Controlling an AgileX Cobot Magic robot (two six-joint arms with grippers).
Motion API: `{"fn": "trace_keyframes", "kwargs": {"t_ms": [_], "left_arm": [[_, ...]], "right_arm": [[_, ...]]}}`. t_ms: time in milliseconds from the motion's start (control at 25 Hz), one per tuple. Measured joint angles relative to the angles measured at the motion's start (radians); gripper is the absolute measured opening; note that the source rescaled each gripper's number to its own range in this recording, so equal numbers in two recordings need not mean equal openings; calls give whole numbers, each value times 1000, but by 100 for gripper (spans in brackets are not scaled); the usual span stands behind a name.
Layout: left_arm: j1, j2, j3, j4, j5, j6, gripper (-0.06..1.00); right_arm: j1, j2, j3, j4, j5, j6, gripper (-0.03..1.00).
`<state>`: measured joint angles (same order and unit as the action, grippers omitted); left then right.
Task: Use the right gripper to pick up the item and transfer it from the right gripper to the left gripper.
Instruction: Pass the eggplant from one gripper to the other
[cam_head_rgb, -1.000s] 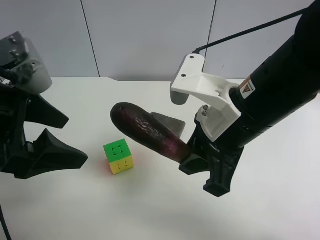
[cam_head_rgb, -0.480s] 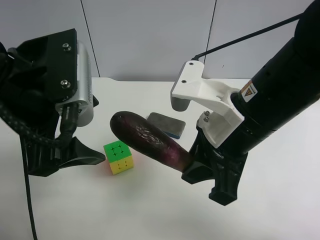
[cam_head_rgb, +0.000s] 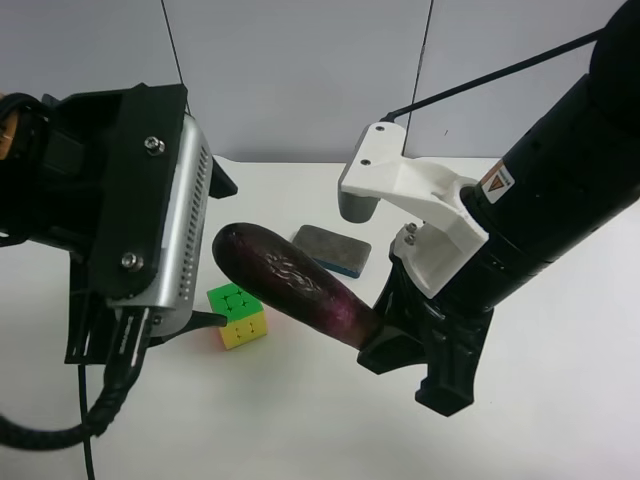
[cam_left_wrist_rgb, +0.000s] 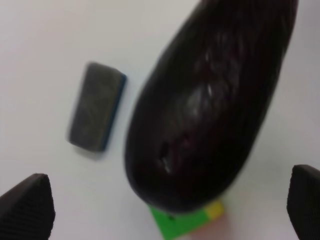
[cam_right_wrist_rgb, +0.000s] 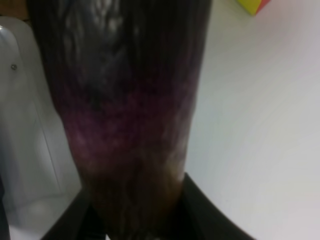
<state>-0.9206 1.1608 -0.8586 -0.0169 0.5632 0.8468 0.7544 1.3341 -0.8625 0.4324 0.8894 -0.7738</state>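
The dark purple eggplant (cam_head_rgb: 290, 280) is held off the table, tilted, its rounded end toward the exterior high view's left. My right gripper (cam_head_rgb: 388, 328), on the arm with the white bracket (cam_head_rgb: 405, 190), is shut on its narrow end; the stem tip is hidden in the jaws. In the right wrist view the eggplant (cam_right_wrist_rgb: 125, 100) fills much of the frame. My left arm, with its silver-grey bracket (cam_head_rgb: 150, 210), is close to the rounded end. In the left wrist view the left gripper (cam_left_wrist_rgb: 165, 202) is open, its fingertips (cam_left_wrist_rgb: 25, 205) wide apart, with the eggplant (cam_left_wrist_rgb: 210, 110) just ahead, between them but not gripped.
A green-yellow puzzle cube (cam_head_rgb: 238, 315) sits on the white table (cam_head_rgb: 300, 420) below the eggplant's rounded end. A grey-blue eraser block (cam_head_rgb: 332, 250) lies behind the eggplant. Both also show in the left wrist view: the cube (cam_left_wrist_rgb: 185, 222) and the eraser (cam_left_wrist_rgb: 95, 112).
My left arm has swung in from the exterior high view's left toward the eggplant's rounded end. My right arm holds the eggplant almost still.
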Motion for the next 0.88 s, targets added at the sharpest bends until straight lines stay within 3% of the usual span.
{"fn": "trace_keyframes", "kwargs": {"t_ms": [360,640,720,880], "left_arm": [[-79,39,0,176,-88,3,84],[-82,64,0,208,-123,19,83],[-82,67,0,208,-131,30,74],[-82,67,0,209,-131,38,36]], "right_arm": [[0,0,0,57,-7,0,0],[0,0,0,68,-30,52,0],[0,0,0,69,-35,69,0],[0,0,0,70,-44,79,0]]}}
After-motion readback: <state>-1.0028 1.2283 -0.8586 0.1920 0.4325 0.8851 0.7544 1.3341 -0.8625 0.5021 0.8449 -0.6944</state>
